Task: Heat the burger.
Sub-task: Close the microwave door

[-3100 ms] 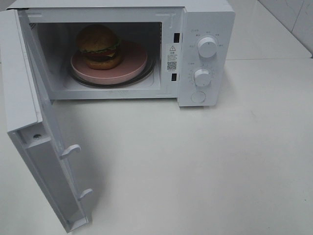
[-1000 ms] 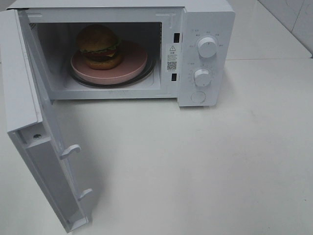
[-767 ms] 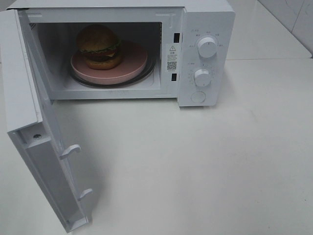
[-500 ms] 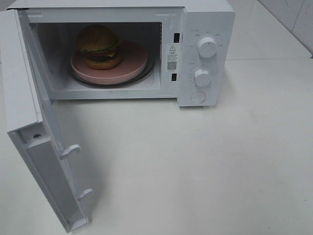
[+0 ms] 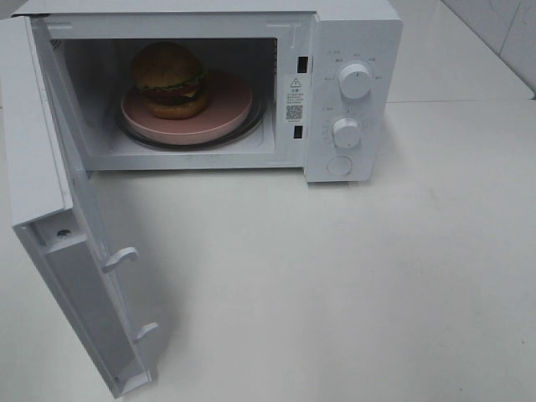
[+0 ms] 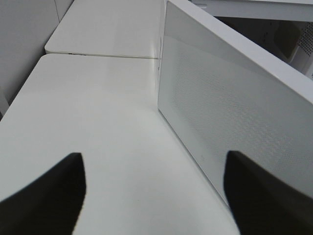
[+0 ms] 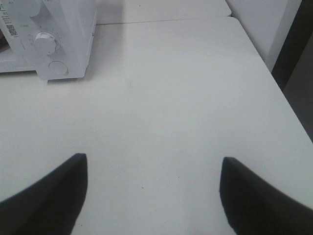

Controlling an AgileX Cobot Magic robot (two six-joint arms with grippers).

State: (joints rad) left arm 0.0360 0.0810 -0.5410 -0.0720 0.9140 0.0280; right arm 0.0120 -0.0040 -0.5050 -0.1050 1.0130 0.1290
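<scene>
A: Checking fingers first. Seeing the left fingers (image 6: 46,196) spread wide, gripping nothing, hanging near the outer face of the open door (image 6: 234,112).

B: Confirming. Seeing the right fingers (image 7: 46,196) spread too, gripping nothing, hovering over bare bench (image 7: 161,98), well apart from the microwave (image 7: 78,49).

A: Locating the burger (image 5: 170,77): sitting upright on the pink dish (image 5: 230,113) inside the microwave cavity, off-centre toward the hinge side.

B: Judging it already loaded, then. Expecting door closing and knob turning next, not burger handling.

A: Agreeing. Noting handling anyway: probably dealing with something light, soft and loosely stacked. Expecting a slippery glossy bun and layers sliding under a squeeze.

B: So avoiding any pinch on the bun. Taking the dish by its rim instead if moving it at all, and carrying the burger level.

A: Guessing at a hard, smooth dish, so gripping firmly and keeping it flat.

B: Looking at the door: swung fully out, latch hooks (image 5: 126,255) showing on the inner face. Favouring a push on the outer face near the free edge for the left side.

A: Leaving the upper knob (image 5: 355,81) and lower knob (image 5: 346,131) to the right side.
</scene>
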